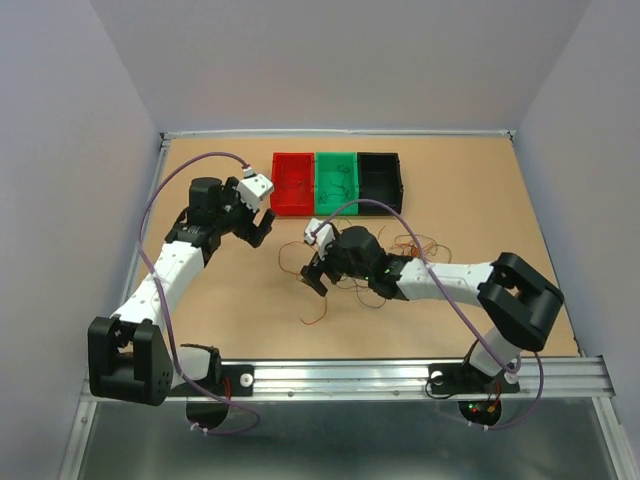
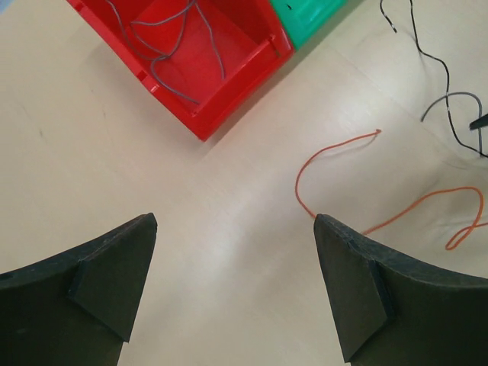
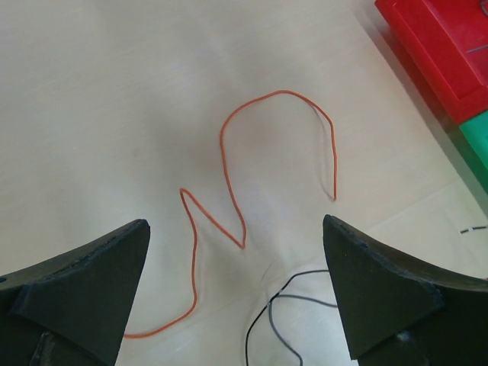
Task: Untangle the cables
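The cables (image 1: 418, 246) lie as a loose clump of thin curly wires on the table, right of my right gripper (image 1: 312, 276). A stray orange wire (image 1: 316, 308) trails toward the near edge. In the right wrist view my right gripper (image 3: 236, 229) is open with nothing held, above a zigzag orange wire (image 3: 227, 152) and a dark and grey wire (image 3: 280, 299). My left gripper (image 1: 258, 226) hovers near the red bin, open and empty (image 2: 235, 229). An orange wire (image 2: 335, 149) runs up to its right finger (image 2: 358, 290). Dark wires (image 2: 427, 55) lie further right.
Three bins stand in a row at the back: red (image 1: 292, 184), green (image 1: 337, 180), black (image 1: 380, 180). Grey wires (image 2: 164, 57) lie inside the red bin (image 2: 244, 95). The red bin (image 3: 442, 46) and green bin (image 3: 476, 137) edge the right wrist view.
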